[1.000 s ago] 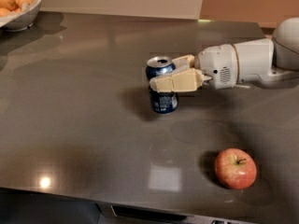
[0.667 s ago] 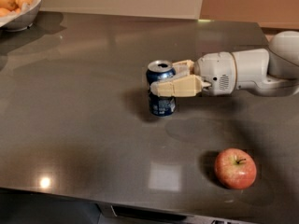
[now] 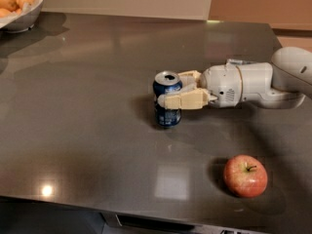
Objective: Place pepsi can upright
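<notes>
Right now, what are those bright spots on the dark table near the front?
In the camera view, they are light reflections on the glossy table: a small round glint and a pale square. The gripper holds the can farther back, with no glare there.

Dim warm overhead light. Glossy desk point(image 3: 92, 130): small glare spot at 7 o'clock, pale square reflection at 6. Hand point(image 3: 170, 88) at centre, clamped round pepsi can point(image 3: 168, 116), throws soft shadow toward 9; apple point(image 3: 245, 175) at 4 likewise

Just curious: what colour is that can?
The pepsi can is dark blue with a silver top, camera view; the gripper clasps it.
</notes>
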`<state>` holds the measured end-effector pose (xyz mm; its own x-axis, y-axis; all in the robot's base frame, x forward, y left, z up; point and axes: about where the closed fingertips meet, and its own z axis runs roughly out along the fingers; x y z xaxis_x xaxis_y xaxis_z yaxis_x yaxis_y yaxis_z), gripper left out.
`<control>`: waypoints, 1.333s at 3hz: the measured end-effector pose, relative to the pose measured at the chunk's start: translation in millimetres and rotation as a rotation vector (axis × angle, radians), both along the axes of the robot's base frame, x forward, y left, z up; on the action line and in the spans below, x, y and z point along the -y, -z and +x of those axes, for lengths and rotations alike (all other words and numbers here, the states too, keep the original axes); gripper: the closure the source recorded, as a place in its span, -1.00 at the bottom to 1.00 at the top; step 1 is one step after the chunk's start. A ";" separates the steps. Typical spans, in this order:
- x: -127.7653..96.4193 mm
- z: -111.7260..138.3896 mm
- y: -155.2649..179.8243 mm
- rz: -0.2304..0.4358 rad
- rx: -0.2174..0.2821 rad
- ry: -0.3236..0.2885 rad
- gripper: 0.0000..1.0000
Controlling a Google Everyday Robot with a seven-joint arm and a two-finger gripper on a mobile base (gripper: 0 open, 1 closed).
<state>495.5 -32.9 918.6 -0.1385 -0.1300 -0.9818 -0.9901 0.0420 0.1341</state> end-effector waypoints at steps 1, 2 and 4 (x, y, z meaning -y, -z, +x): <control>0.0 3.7 10.9 0.000 0.036 -0.012 1.00; 1.5 6.8 18.0 -0.001 0.070 -0.018 0.68; 4.5 11.0 21.5 0.018 0.093 -0.025 -0.26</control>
